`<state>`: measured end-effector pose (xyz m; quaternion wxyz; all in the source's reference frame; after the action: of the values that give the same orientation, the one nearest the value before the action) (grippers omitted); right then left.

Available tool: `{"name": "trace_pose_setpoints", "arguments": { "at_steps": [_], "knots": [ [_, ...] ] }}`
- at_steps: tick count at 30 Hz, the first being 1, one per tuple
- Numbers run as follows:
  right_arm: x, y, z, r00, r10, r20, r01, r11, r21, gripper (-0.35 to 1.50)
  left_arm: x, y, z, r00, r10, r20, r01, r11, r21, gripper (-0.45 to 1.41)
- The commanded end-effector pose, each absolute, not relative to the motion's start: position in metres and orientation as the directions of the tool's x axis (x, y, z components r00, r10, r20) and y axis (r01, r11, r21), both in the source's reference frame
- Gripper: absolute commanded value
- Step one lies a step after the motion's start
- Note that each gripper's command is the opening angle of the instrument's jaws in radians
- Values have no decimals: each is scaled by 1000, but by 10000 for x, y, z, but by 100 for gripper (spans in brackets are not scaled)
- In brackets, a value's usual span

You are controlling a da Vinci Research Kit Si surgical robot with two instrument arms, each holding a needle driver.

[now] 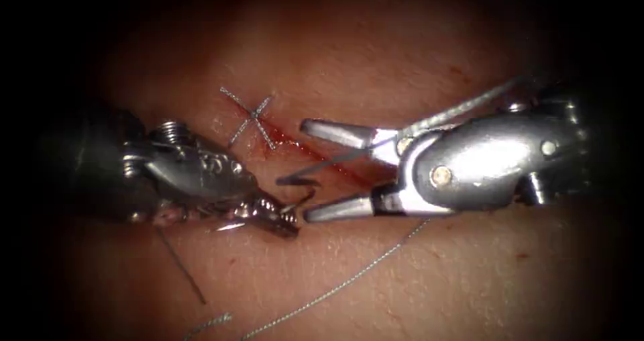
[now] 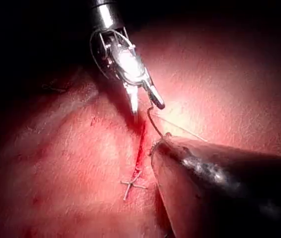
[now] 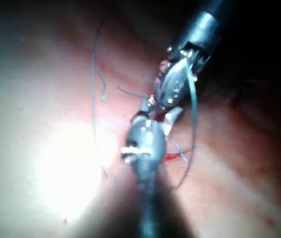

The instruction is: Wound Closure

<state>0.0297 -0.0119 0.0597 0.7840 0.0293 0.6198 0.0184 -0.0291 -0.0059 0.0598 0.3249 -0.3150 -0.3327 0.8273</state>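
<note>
Nearest the onlooker, the fine grey thread (image 1: 349, 280) trails loose across the pale pork tissue (image 1: 402, 59). Beyond it, the left arm's steel needle driver (image 1: 285, 221) has its jaws closed on the thin curved steel needle (image 2: 152, 121), seemingly low on its curve, and the needle appears clear of the tissue. Opposite it, the right arm's steel needle driver (image 1: 315, 173) gapes wide over the cut (image 1: 315, 154), holding nothing. If the needle is to change hands, it seems wise to grip its body square-on, away from the point, with the thread kept out of the jaws. The cut itself holds red fluid (image 1: 285, 139). Farthest back lies a crossed thread stitch (image 1: 251, 116).
</note>
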Motion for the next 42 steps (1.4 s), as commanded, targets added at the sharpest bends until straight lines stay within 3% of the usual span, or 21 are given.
{"name": "trace_pose_setpoints", "arguments": {
  "at_steps": [1,7,14,27,33,40,42],
  "knots": [
    [299,-127,601,254,136,-958,-41,991,130,108,-296,-62,604,-539,787,-301,-351,-534,-769,-45],
    [298,-128,601,241,210,-948,-145,973,178,113,-296,-61,604,-470,832,-296,-393,-497,-774,-45],
    [307,-139,595,317,296,-901,-467,875,124,101,-299,-61,604,-408,872,-271,-441,-448,-778,-45],
    [323,-135,601,368,310,-876,-601,799,30,93,-303,-61,604,-392,879,-270,-458,-441,-772,-45],
    [326,-141,612,407,305,-861,-616,787,-13,74,-304,-61,604,-390,880,-270,-462,-441,-770,-45],
    [328,-149,623,451,319,-834,-611,791,-28,39,-304,-60,603,-384,883,-270,-473,-440,-764,-45],
    [329,-148,628,460,324,-827,-603,797,-23,14,-305,-60,601,-382,884,-270,-477,-439,-762,-45]
  ]
}}
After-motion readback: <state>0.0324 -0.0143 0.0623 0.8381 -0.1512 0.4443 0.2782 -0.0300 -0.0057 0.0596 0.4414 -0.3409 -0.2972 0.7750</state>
